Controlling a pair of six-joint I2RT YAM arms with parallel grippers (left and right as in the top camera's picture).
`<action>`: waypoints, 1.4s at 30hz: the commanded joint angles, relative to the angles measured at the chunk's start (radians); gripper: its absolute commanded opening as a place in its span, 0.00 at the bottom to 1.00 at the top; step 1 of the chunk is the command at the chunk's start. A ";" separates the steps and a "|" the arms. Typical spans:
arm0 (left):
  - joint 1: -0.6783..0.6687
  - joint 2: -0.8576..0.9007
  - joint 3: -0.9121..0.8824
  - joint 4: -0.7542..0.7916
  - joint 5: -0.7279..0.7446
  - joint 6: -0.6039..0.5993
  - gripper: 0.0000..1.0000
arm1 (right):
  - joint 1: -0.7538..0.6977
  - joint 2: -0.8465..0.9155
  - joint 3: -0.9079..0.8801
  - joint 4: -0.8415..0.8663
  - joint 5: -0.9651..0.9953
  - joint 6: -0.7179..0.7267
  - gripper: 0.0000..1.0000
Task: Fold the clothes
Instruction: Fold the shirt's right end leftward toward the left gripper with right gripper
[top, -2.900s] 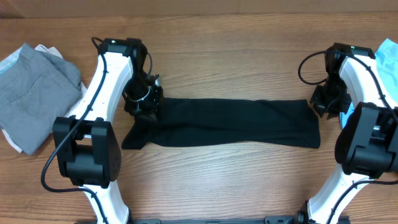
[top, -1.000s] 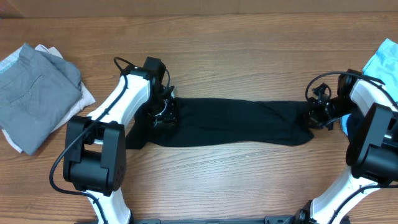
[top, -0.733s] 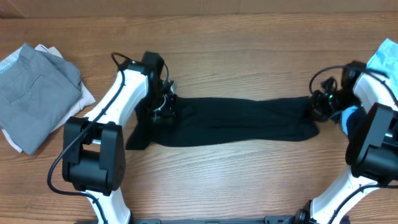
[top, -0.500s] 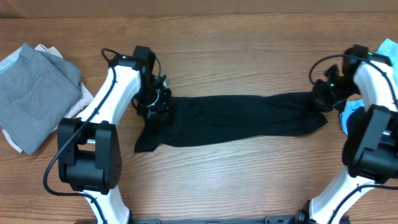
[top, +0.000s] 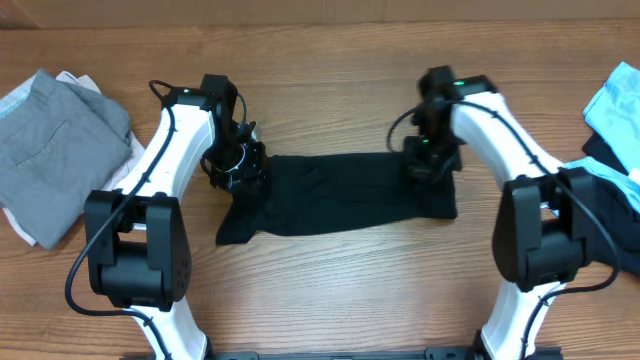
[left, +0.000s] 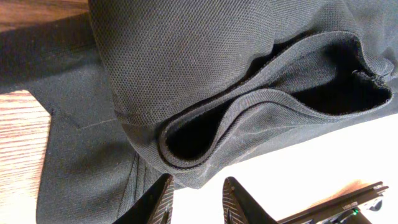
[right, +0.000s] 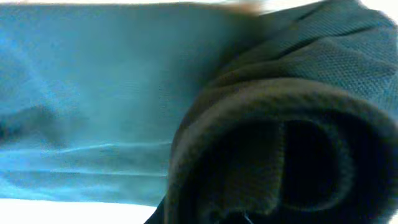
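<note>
Overhead, the black garment (top: 340, 195) lies across the middle of the tabletop (top: 330, 290), and both of its ends are partly hidden under the wrists. The left arm (top: 175, 130) reaches in with the left jaws held above the garment's left end. The right arm (top: 500, 120) bends inward over the right end, where the cloth is bunched. A folded grey garment (top: 55, 140) lies near the left edge, and a light blue garment (top: 618, 100) is cut off at the right edge.

In the left wrist view, the left jaws stand narrow, empty, with a fold of the black cloth just beyond the two fingertips (left: 163, 202). The background is blown out white.

In the right wrist view, a bunched roll of the black cloth crowds the lens and hides the right jaws, which are pressed together on it. The rest is a blue-green blur I cannot make out.
</note>
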 joint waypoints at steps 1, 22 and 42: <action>-0.002 0.008 0.020 -0.001 0.000 0.005 0.30 | 0.076 -0.025 0.003 0.026 0.009 0.069 0.11; -0.002 0.008 0.020 -0.002 0.000 0.020 0.30 | 0.161 -0.027 0.008 0.062 -0.320 -0.207 0.39; -0.002 0.008 0.020 0.000 -0.003 0.023 0.31 | -0.019 -0.187 -0.164 0.076 0.059 0.148 0.42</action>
